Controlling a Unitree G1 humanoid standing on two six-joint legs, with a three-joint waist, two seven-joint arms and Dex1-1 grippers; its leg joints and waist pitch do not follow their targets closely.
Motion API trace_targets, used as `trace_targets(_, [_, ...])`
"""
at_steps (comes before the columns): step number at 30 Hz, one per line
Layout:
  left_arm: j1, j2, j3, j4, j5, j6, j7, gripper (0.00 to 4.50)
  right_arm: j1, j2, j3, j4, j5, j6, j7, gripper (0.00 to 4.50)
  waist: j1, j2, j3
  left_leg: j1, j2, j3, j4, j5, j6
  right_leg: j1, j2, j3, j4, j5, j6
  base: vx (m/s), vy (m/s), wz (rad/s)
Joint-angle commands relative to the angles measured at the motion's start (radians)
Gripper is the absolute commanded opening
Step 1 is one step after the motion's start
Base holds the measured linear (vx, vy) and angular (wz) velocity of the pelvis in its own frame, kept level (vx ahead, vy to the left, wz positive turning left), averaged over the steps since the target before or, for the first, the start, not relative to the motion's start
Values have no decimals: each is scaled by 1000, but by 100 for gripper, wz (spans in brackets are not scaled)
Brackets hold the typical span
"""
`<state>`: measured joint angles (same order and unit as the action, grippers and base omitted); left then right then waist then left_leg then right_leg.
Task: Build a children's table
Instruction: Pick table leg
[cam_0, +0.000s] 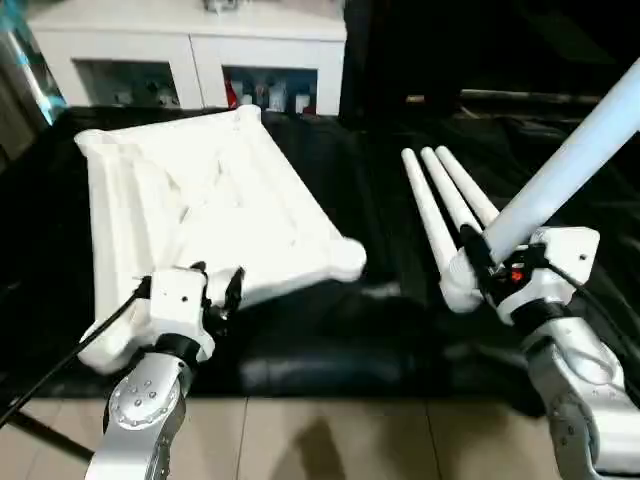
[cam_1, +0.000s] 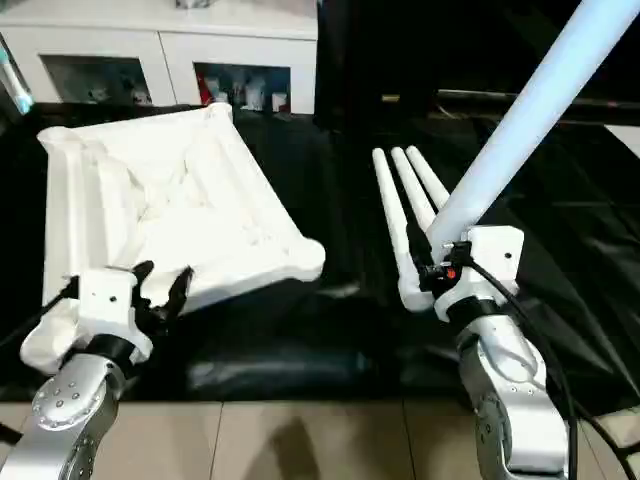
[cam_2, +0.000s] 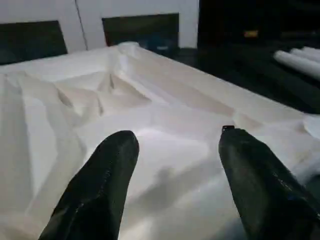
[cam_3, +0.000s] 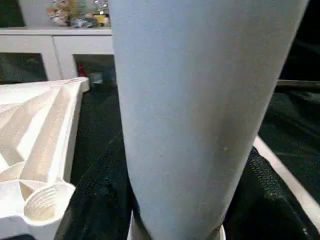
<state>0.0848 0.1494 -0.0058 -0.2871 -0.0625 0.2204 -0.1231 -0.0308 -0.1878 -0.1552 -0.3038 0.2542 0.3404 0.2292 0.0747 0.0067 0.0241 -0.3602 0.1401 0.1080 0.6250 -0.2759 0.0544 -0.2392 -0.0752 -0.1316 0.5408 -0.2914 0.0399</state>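
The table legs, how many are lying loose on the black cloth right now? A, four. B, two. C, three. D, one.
C: three white legs lie side by side on the black cloth, while the fourth leg is lifted at a slant, gripped near its lower end by the right tool.

Head cameras look down; wrist cameras sit close, sharing the tabletop (cam_0: 200, 200).
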Motion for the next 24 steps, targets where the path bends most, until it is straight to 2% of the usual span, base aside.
trace_targets(1, [1,4,10,-28,8,10,15,303,-5,-3,22,-5,0,-6,19,190,11,3,-53,-29,-22,-33,-38,265,329,103,-24,-17,-36,230,78,219,5,70])
trace_targets(2, [-2,1,11,-33,8,13,18,303,-6,-2,22,-2,-2,-5,16,190,-7,7,-54,39,-8,-80,-49,309,378,57,16,-34,4,186,96,219,5,70])
trace_targets(3, [-2,-1,12,-37,7,14,19,303,-7,-2,22,-1,-4,-5,13,190,-67,16,-72,223,62,-251,-54,461,601,-137,62,-20,145,-128,90,241,-67,56])
trace_targets(4, [-3,-3,11,-39,9,15,20,303,-11,7,9,5,9,2,4,190,-82,19,-81,278,138,-252,-32,606,571,-198,20,30,160,-232,66,145,-119,18])
trace_targets(5, [-4,-5,9,-44,11,16,20,303,-16,12,-2,13,18,6,-4,190,-56,-6,-40,160,128,-194,-77,571,426,-194,-10,87,205,-74,69,145,-119,18])
trace_targets(6, [-2,-6,8,-47,13,16,19,303,-16,11,-5,16,17,6,-5,190,-45,-12,-40,142,106,-164,-91,477,376,-197,-6,87,212,-9,55,31,-125,-5])
trace_targets(7, [0,-6,2,-49,16,17,18,303,-16,8,-4,20,15,3,-2,190,-45,-50,-27,111,46,-101,-102,239,308,-171,-15,123,115,130,-4,35,-121,-5])
trace_targets(8, [0,-6,2,-49,16,17,18,303,-16,8,-4,20,15,3,-2,190,-41,-71,-16,104,18,-80,-102,114,276,-146,-27,153,61,105,0,100,-172,7])
trace_targets(9, [3,-6,-5,-51,17,18,15,303,-12,4,-1,23,13,2,3,190,9,-96,-28,26,-84,-27,88,-98,117,-1,-162,310,-51,-366,-27,105,-119,9])
trace_targets(10, [3,-6,-5,-51,17,18,15,303,-12,4,-1,23,13,2,3,190,9,-96,-28,26,-84,-27,88,-98,117,-1,-162,310,-51,-366,-27,118,-76,4])
trace_targets(11, [2,-6,-7,-53,16,21,14,303,-7,2,1,21,13,3,5,190,15,-96,-17,-23,-62,-44,112,5,-4,28,-132,271,-31,-323,-105,53,-25,-8])
trace_targets(12, [1,-6,-7,-53,16,22,14,303,-5,1,2,20,13,3,5,190,10,-97,-2,-24,-56,-42,110,22,-19,19,-133,258,-43,-306,-131,113,-40,-9])
trace_targets(13, [-1,-7,-7,-52,15,24,14,303,-2,0,4,19,10,4,5,190,13,-80,2,-13,-45,-36,89,85,-38,10,-121,221,-63,-324,-211,107,-10,2])
trace_targets(14, [-4,-8,-7,-49,15,26,15,303,0,1,5,16,9,6,5,190,14,-72,10,-7,-33,-32,67,104,-30,-5,-114,204,-78,-367,-244,163,24,-1])
trace_targets(15, [-6,-9,-7,-48,15,27,16,303,2,0,6,15,9,7,4,190,8,-51,12,-22,-6,-26,13,133,-17,8,-91,161,-90,-458,-268,102,39,0])
trace_targets(16, [-6,-10,-7,-48,15,28,16,303,2,0,6,15,9,8,4,190,11,-19,20,9,20,-30,-23,79,-26,-9,-89,137,-96,-509,-257,83,126,-3])
trace_targets(17, [-10,-17,-6,-48,14,32,17,303,7,-3,9,10,11,10,5,190,-39,20,13,59,99,-90,-130,-373,-66,-31,15,62,4,-382,-182,27,91,-1])
trace_targets(18, [-11,-21,-6,-48,15,33,18,303,8,-4,9,9,12,11,6,190,-44,31,0,93,129,-127,-155,-503,-62,-58,27,66,70,-290,-156,102,146,-1])
trace_targets(19, [-12,-22,-7,-48,14,34,20,303,8,-5,9,8,12,12,6,190,-57,25,-25,139,153,-167,-165,-557,-4,-94,17,70,135,-138,-102,152,84,-4])
trace_targets(20, [-11,-28,-6,-48,4,36,27,303,6,-7,8,8,14,15,6,190,-71,19,-29,149,142,-177,-145,-434,122,-134,12,72,159,-73,-33,152,84,-4])
trace_targets(21, [-11,-31,-4,-48,0,37,29,303,6,-7,8,7,15,16,6,190,-73,16,-26,146,133,-169,-136,-371,178,-148,8,74,166,-48,-15,150,45,-5])
trace_targets(22, [-12,-34,-2,-46,-7,38,28,303,5,-8,7,7,17,19,6,190,-83,6,-28,143,126,-165,-130,-294,235,-158,2,77,167,-20,-3,131,3,-12])
trace_targets(23, [-12,-34,-2,-46,-9,39,27,303,4,-8,6,7,18,20,7,190,-88,-32,-25,103,79,-123,-99,-28,316,-162,-32,112,100,96,-2,131,3,-12])
trace_targets(24, [-16,-23,-6,-44,-13,43,9,303,2,-11,6,4,26,24,16,190,-82,-62,-32,63,40,-84,-66,26,276,-129,-67,145,44,179,-4,113,-50,-10])
